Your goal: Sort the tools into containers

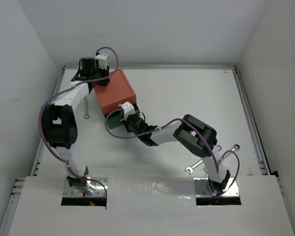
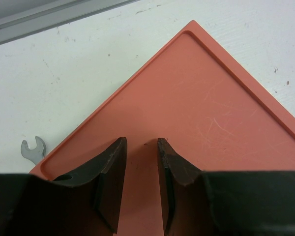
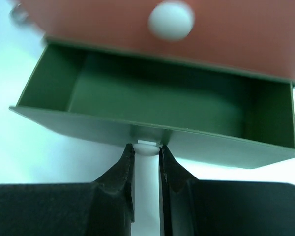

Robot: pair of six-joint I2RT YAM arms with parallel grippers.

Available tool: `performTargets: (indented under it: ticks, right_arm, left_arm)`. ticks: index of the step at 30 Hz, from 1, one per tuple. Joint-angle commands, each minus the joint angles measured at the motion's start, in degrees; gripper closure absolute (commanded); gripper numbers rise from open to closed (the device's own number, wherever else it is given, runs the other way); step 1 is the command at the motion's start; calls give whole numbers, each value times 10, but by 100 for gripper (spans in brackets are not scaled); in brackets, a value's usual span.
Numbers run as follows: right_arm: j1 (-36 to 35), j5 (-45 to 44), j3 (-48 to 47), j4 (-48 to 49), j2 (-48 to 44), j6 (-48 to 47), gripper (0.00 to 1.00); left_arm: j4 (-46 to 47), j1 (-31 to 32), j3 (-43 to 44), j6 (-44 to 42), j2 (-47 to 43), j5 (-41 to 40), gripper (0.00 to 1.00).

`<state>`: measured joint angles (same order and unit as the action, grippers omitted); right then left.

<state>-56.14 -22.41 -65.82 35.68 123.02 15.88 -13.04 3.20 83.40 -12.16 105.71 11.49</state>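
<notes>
One green drawer (image 3: 226,150) open under shut orange drawer (image 3: 246,39).

I find nothing here that I can read. No lettering, number or brand mark shows on the orange-red box (image 2: 196,113), on the green drawer (image 3: 152,93) pulled out below it, on the drawer's white knob (image 3: 148,146), or on the wrench (image 2: 33,148) beside the box.
</notes>
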Motion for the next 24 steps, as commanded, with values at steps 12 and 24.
performTargets:
  ticks: [12,24]
  right_arm:
    - [-60,106,209,51,-191,-112,100]
    - [-37,97,92,-10,-242,-125,68]
  left_arm:
    - [-78,-3,-14,12,36,7,72]
    - [-94,-3,17,12,33,6,71]
